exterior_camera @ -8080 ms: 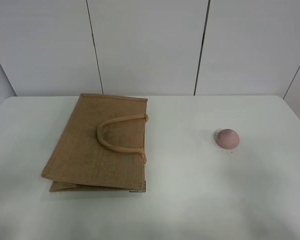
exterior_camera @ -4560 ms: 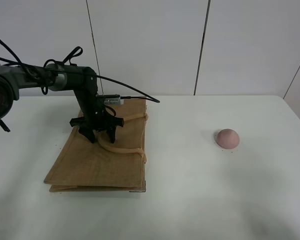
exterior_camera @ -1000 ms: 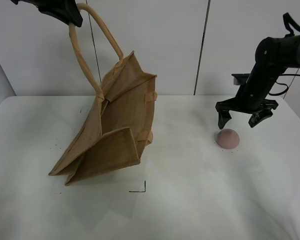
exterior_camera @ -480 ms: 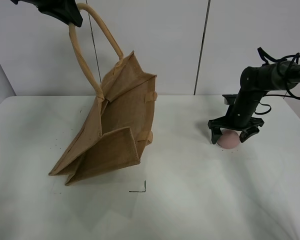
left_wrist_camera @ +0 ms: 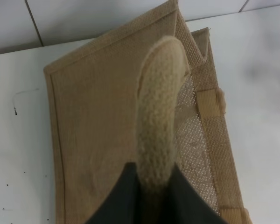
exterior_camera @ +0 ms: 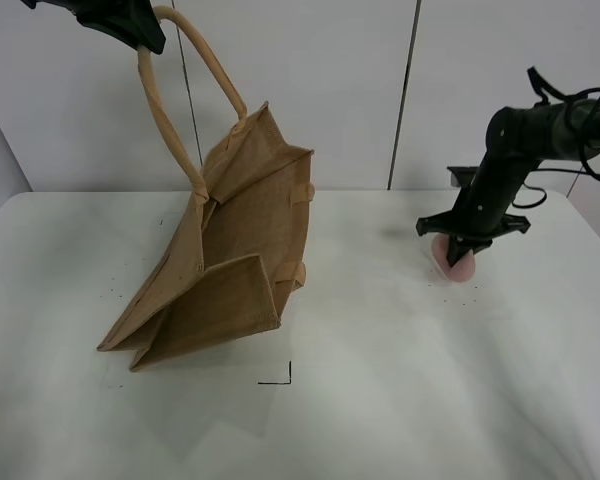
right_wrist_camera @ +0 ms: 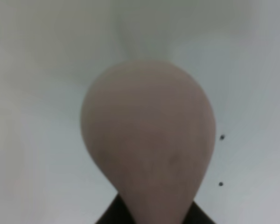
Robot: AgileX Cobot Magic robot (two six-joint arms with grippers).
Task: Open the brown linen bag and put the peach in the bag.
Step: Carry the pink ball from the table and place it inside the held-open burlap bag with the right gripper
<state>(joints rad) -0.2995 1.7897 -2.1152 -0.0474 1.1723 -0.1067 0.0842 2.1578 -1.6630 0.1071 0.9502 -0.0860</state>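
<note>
The brown linen bag (exterior_camera: 242, 250) hangs tilted, its bottom resting on the white table (exterior_camera: 380, 400) and its mouth gaping toward the right. My left gripper (exterior_camera: 138, 32) is high at the top left, shut on one beige handle (exterior_camera: 160, 120). The left wrist view shows that handle (left_wrist_camera: 159, 112) pinched between my dark fingers (left_wrist_camera: 123, 196) above the bag (left_wrist_camera: 93, 135). My right gripper (exterior_camera: 458, 248) is shut on the pink peach (exterior_camera: 462, 266) at the right, low at the table. Close up, the peach (right_wrist_camera: 149, 140) fills the right wrist view, with only the fingertips (right_wrist_camera: 113, 213) showing beneath it.
A small black corner mark (exterior_camera: 282, 378) lies on the table in front of the bag. White wall panels (exterior_camera: 300, 90) stand close behind the table's far edge. Open tabletop separates the bag from the peach.
My right gripper came down over the peach from above and closed on it. The left gripper rose and lifted the bag by its handle.
</note>
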